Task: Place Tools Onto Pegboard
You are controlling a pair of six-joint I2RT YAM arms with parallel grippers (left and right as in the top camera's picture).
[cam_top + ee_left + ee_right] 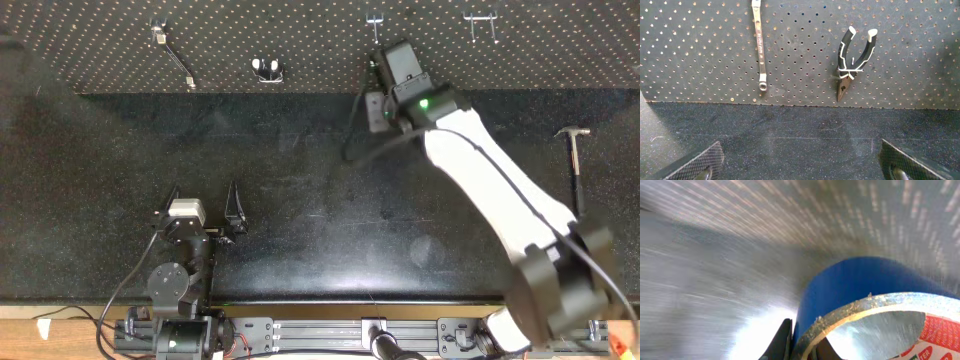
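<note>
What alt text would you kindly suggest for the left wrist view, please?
A wrench and black-and-white pliers hang on a pegboard above a black mat. The left pincer is open, with nothing between its tips.

Table centre and left open; right side blocked.
Wrench [760, 47] and pliers [852, 60] take the pegboard's [80, 40] left half. My right arm [480, 170], clamped on the blue tape roll [865, 295], slants across the table's [300, 200] right half. Hammer [574, 165] lies near the right edge. There's a free lane ahead of my spread left gripper [802, 162].
</note>
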